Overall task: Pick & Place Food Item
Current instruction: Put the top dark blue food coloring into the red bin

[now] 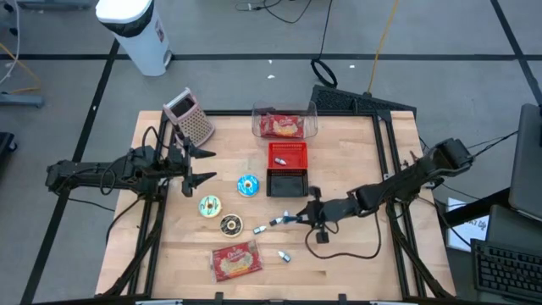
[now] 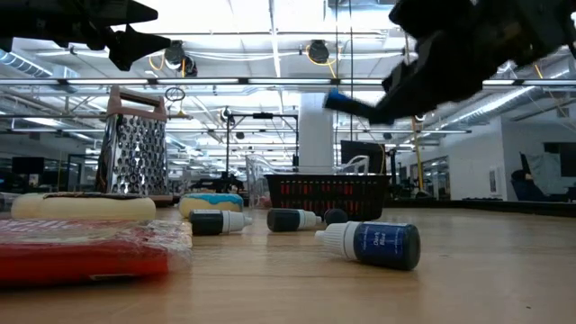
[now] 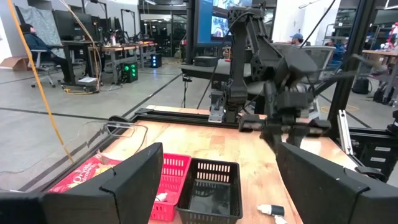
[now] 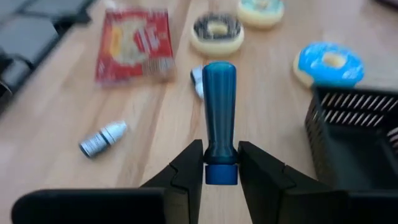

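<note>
My right gripper (image 4: 221,155) is shut on a small dark-blue bottle (image 4: 219,102) and holds it in the air over the table's near middle (image 1: 282,219), just in front of the black basket's near edge. The low view shows the bottle (image 2: 346,102) well above the tabletop. My left gripper (image 1: 210,165) waits open at the table's left side, holding nothing. A blue-iced donut (image 1: 246,185), a green-iced donut (image 1: 209,206), a chocolate donut (image 1: 230,224) and a red snack packet (image 1: 235,260) lie flat on the wood. My right gripper pinches the bottle's brighter blue end (image 4: 221,175) between its two fingers. The fingers come from the table's right side, slanting slightly down. The bottle sticks out forward beyond the fingertips, along their line. It is lifted clear of the table.
A black basket (image 1: 285,182) and a red basket (image 1: 287,155) stand mid-table, with a clear tub (image 1: 284,124) holding a red packet behind them. A grater (image 1: 190,117) stands far left. Loose small bottles (image 1: 284,254) (image 1: 259,229) lie near the front.
</note>
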### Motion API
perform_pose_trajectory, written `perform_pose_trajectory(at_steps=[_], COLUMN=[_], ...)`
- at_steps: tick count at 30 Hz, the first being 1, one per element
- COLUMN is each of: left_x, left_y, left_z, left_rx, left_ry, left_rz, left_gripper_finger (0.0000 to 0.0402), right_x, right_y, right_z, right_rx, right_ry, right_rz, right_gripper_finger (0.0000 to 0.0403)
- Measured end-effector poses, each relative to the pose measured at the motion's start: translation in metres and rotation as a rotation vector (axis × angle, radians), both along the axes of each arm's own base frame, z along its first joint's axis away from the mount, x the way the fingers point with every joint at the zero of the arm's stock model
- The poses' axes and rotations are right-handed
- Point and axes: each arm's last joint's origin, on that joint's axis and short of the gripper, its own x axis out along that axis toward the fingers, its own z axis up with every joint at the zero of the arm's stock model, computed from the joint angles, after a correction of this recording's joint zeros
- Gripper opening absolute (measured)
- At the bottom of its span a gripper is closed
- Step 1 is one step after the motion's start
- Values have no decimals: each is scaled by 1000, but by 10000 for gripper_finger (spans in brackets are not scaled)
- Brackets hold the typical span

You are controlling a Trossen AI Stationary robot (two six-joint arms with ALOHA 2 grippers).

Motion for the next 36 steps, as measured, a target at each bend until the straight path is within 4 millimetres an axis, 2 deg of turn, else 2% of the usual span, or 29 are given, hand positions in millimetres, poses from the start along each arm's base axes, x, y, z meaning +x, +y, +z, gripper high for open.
perform_pose_trajectory(at_steps=[4, 9, 21, 36], left_x=[0, 0, 0, 0], left_y=[0, 0, 0, 0], left_z=[0, 0, 0, 0], left_rx=[0, 0, 0, 0], left_ry=[0, 0, 0, 0], left_rz=[0, 0, 0, 0], left_gripper_finger=[310, 310, 310, 310], right_x=[-6, -9, -6, 1], right_y=[-2, -4, -9, -32], right_z=[17, 26, 24, 24], right_rx=[22, 34, 22, 13], right_ry=[-57, -89, -84, -84], right_rz=[0, -1, -21, -105], right_gripper_finger=[82, 82, 82, 82])
